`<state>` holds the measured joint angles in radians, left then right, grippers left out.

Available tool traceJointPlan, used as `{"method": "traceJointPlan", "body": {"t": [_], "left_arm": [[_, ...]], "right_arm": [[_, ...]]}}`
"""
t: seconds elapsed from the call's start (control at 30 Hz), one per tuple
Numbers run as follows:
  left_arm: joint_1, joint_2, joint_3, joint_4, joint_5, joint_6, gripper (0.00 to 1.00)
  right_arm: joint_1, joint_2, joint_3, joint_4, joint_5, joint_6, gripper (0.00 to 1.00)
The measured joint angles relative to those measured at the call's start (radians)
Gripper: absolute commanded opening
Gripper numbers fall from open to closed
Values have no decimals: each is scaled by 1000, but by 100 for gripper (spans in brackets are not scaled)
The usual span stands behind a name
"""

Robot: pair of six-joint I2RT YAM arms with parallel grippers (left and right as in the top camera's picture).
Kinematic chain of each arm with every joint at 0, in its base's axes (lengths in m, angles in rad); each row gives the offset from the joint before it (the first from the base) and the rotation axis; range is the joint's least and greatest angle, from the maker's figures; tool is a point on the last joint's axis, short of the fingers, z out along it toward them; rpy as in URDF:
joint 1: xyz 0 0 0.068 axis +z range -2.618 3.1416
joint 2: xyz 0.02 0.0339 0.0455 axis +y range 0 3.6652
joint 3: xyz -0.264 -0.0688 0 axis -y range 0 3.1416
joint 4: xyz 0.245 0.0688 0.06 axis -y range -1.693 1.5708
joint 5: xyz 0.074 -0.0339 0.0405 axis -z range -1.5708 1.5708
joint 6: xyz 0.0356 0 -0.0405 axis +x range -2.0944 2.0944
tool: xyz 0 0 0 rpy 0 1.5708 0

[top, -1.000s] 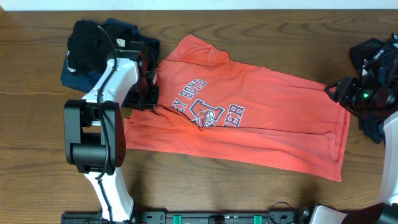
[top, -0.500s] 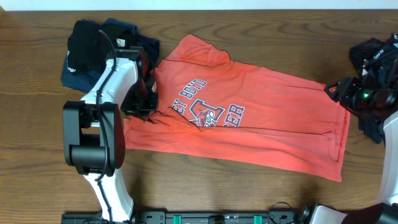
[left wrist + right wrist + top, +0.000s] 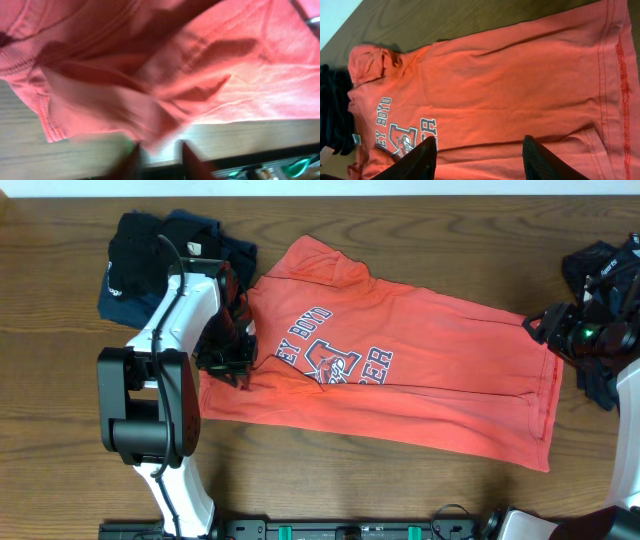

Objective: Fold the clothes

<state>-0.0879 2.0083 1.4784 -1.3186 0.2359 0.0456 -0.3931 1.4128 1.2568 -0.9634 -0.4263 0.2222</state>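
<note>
The clothes are chiefly an orange-red T-shirt [image 3: 420, 380] with navy-and-white lettering, spread flat across the table with its hem to the right. My left gripper [image 3: 236, 364] is at the shirt's left sleeve. In the left wrist view, which is blurred, the left gripper [image 3: 162, 161] has its fingers apart, and a loose fold of the orange T-shirt [image 3: 150, 125] ends just above the gap. My right gripper [image 3: 547, 327] hovers over the hem end. The right wrist view shows the right gripper [image 3: 481, 165] open above the T-shirt [image 3: 510, 85], nothing between its fingers.
A pile of black and navy garments [image 3: 150, 250] lies at the back left, close behind the left arm. More dark cloth [image 3: 598, 265] sits at the right edge by the right arm. Bare wooden table [image 3: 330, 480] runs along the front.
My left gripper has slid toward the front along the shirt's left edge, and its jaws have parted from the sleeve cloth. The right arm has stayed put.
</note>
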Motion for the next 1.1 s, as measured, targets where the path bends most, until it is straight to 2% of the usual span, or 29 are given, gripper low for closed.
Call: {"method": "traceJointPlan", "body": {"t": [0.1, 0.2, 0.3, 0.63, 0.8, 0.97, 1.0, 1.1], "left_arm": [[0, 0, 0, -5, 1, -8, 53], [0, 0, 0, -5, -6, -14, 57], [0, 0, 0, 2, -32, -16, 57], [0, 0, 0, 187, -98, -16, 57], [0, 0, -42, 238, -111, -16, 47], [0, 0, -92, 257, -116, -18, 19], [0, 0, -97, 256, -116, -16, 7], [0, 0, -100, 248, -116, -16, 6]], "right_arm": [[0, 0, 0, 0, 2, 0, 54], [0, 0, 0, 0, 2, 0, 54], [0, 0, 0, 0, 2, 0, 55], [0, 0, 0, -3, 6, 0, 55], [0, 0, 0, -6, 7, 0, 55], [0, 0, 0, -9, 8, 0, 55], [0, 0, 0, -10, 8, 0, 55], [0, 0, 0, -13, 8, 0, 56]]}}
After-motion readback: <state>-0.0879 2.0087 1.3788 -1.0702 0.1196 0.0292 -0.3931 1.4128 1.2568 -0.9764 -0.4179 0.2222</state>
